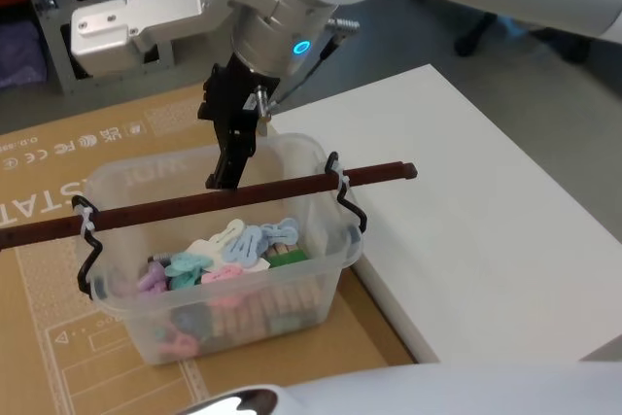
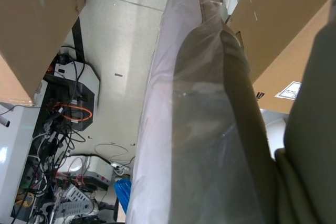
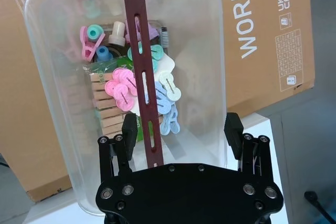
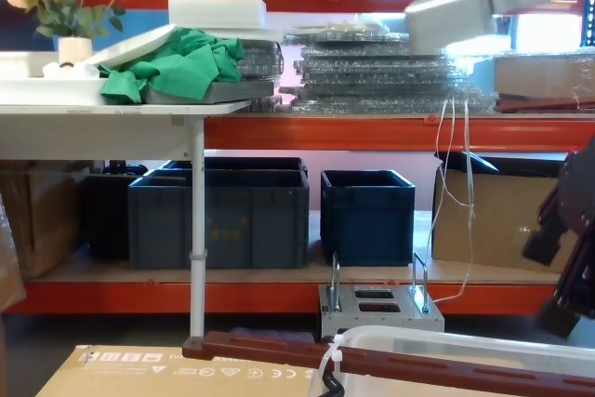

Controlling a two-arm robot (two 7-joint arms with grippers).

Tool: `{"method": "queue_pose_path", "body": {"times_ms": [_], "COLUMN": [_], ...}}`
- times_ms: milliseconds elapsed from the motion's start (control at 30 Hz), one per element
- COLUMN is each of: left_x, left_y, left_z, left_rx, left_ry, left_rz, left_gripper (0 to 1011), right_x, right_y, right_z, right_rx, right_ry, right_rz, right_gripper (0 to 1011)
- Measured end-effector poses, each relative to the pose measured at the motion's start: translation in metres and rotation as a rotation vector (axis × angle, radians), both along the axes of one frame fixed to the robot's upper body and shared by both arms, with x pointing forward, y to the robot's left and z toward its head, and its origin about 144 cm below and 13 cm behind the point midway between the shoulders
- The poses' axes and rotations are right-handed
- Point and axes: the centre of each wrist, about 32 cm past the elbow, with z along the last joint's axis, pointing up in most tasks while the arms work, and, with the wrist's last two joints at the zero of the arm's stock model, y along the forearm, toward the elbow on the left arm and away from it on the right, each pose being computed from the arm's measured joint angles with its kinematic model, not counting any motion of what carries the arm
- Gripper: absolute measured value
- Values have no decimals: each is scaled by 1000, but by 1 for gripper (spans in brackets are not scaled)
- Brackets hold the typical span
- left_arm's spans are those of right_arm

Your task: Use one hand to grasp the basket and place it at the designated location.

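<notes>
The right gripper hung wide open over the basket, gripping nothing — the dark red-brown handle ran between its black fingers, nearer one than the other. The basket, holding pastel clips, sat directly beneath it on brown cardboard.

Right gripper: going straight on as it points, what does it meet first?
Probably the bar handle of the basket, lying between the right gripper's open fingers, though depth is unclear.
</notes>
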Motion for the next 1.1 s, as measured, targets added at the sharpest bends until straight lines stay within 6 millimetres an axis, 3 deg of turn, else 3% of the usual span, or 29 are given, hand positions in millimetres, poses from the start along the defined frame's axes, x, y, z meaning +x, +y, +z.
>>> {"method": "queue_pose_path", "body": {"times_ms": [333, 633, 1100], "left_x": [0, 0, 0], "left_y": [0, 0, 0], "left_z": [0, 0, 0], "left_rx": [0, 0, 0], "left_ry": [0, 0, 0], "left_rz": [0, 0, 0], "left_gripper": [0, 0, 0], "right_x": [-3, -5, -5], "right_y": [-9, -34, -34], "right_z": [14, 37, 33], "right_rx": [30, 85, 78], "right_ry": [-7, 0, 2], "right_rz": [-9, -44, -44], "right_gripper": [1000, 1000, 1000]}}
